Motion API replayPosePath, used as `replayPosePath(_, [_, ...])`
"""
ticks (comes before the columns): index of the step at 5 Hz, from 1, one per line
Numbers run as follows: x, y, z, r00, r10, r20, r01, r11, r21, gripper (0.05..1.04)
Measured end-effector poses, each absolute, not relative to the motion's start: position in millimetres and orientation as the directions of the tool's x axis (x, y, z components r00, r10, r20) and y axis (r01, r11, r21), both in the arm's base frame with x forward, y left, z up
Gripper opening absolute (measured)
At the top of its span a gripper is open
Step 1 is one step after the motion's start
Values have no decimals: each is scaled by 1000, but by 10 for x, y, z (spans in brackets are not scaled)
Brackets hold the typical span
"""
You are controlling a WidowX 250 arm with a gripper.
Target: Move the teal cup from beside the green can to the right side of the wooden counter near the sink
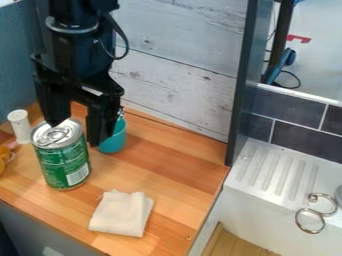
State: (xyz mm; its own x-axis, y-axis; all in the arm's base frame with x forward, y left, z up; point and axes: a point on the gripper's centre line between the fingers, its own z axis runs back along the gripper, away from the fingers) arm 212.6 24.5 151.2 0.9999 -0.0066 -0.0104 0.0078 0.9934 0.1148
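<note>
The black gripper [79, 131] hangs at the upper left over the wooden counter, pointing down, its two fingers spread apart. One fingertip is over the top of a green can [65, 162] with a silver lid, and the other is just right of the can's upper edge. The can stands upright. Behind the right finger is a teal cup [115, 138], partly hidden. A white cylindrical shaker [19, 126] stands to the left of the can. A folded cream cloth [122, 213] lies to the front right of the can.
Pinkish and yellow items [5, 156] lie at the left edge. A grey-white plank wall [180, 75] rises behind the counter [170, 175]. A dark upright panel [242, 100] stands right, beside a white ribbed sink ledge [277, 170] with metal rings [310, 221].
</note>
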Motion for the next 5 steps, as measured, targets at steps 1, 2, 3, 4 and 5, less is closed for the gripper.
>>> replayPosePath(1, [2124,231,1466,999,-14,-30,17,994,103,1000])
replayPosePath(2, [2392,411,1527,999,14,43,-16,999,39,1000])
replayPosePath(3, [2664,583,1528,997,41,71,-42,999,11,1000])
replayPosePath(4, [3036,687,1267,997,10,71,-11,1000,12,1000])
replayPosePath(5, [3296,716,1030,997,-17,76,17,1000,0,1000])
